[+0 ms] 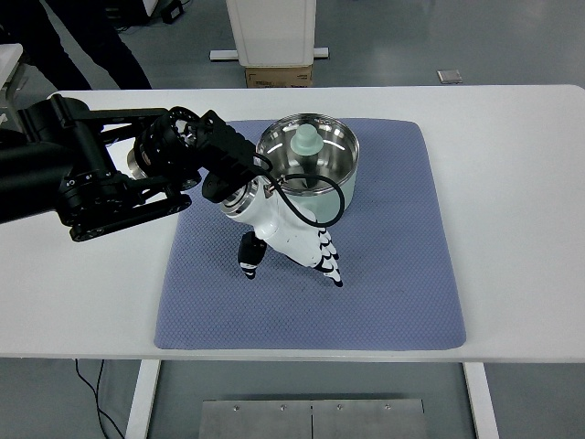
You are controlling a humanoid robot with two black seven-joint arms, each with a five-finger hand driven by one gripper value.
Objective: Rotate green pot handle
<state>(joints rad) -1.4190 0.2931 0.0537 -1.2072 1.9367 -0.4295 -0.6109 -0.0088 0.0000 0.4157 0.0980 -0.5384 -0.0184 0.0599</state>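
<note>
A pale green pot (343, 187) with a shiny steel inside stands at the back middle of a blue-grey mat (393, 265). A pale green knob-shaped part (306, 142) shows inside it. My left hand (292, 265), white with black fingertips, rests on the mat right against the pot's front left side. Its fingers (324, 254) point down and right and are stretched out; the thumb (249, 256) stands apart. I see nothing held in it. The hand covers the pot's front left side, so I see no side handle. A black cable (315, 219) loops over the wrist.
The mat lies on a white table (512, 183). A white pedestal base (271, 32) and a cardboard box (278, 76) stand on the floor behind the table. A person's dark legs (64, 41) show at the top left.
</note>
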